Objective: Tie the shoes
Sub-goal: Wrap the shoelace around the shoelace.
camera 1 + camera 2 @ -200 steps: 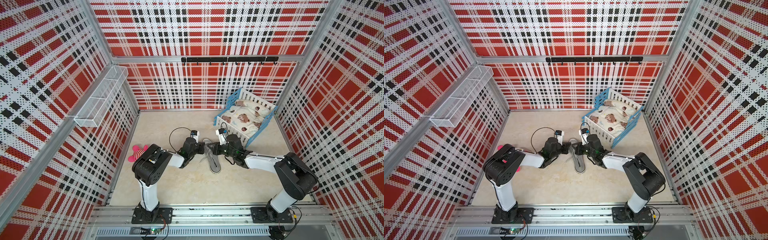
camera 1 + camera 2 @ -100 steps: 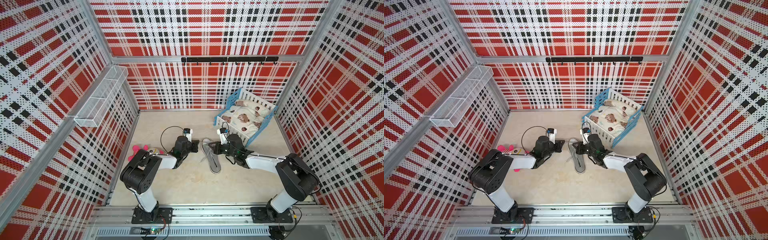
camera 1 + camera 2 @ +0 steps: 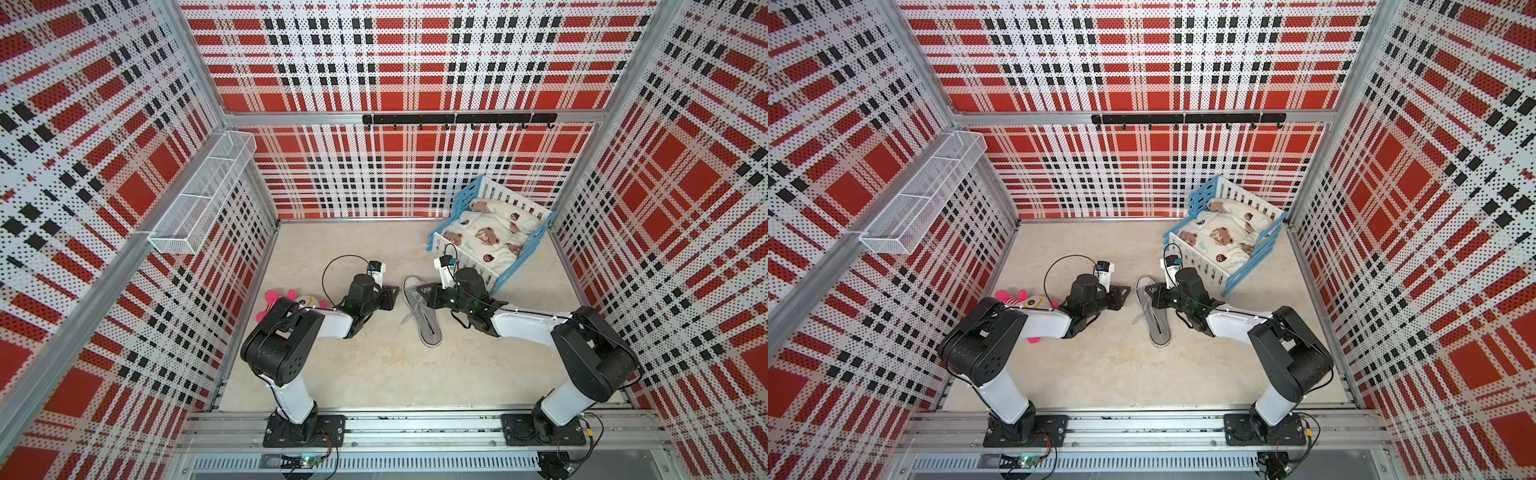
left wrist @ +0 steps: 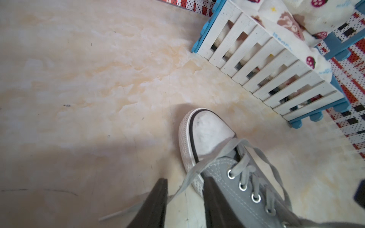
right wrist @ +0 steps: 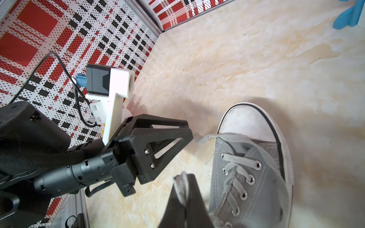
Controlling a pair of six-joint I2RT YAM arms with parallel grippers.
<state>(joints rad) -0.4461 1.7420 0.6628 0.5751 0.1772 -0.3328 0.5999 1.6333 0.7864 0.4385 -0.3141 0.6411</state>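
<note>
Back beside the shoe after its swing out toward 9 o'clock half a second ago, the left gripper (image 3: 395,291) now stands just off the toe with its fingers spread; in the left wrist view a slack lace (image 4: 194,171) runs through the gap between them. The right gripper (image 5: 184,177) is unchanged, its fingers pressed together on a bunched strand of lace at the sneaker's 3 o'clock side.

In both top views the grey canvas low-top sneaker (image 3: 422,309) lies flat at mid-table between the two grippers, toe toward 11 o'clock and heel toward 5. It has a scuffed white rubber toe cap (image 4: 207,134), a ribbed white sole rim with a thin dark line, metal eyelets and pale grey laces crossed up the tongue, their loose ends trailing off on the 9 o'clock side.

The tabletop (image 3: 374,365) is cream with marbled beige blotches. Perforated walls (image 3: 415,62) in red, black and white plaid enclose it. A blue-and-white slatted doll crib (image 3: 534,243) with bear-print bedding sits at the sneaker's 2 o'clock, and a pink plush toy (image 3: 276,297) at 9 o'clock, partly behind the left arm. A white wire basket (image 3: 199,199) hangs on the 9 o'clock wall and a black hook rail (image 3: 457,119) on the 12 o'clock wall.
</note>
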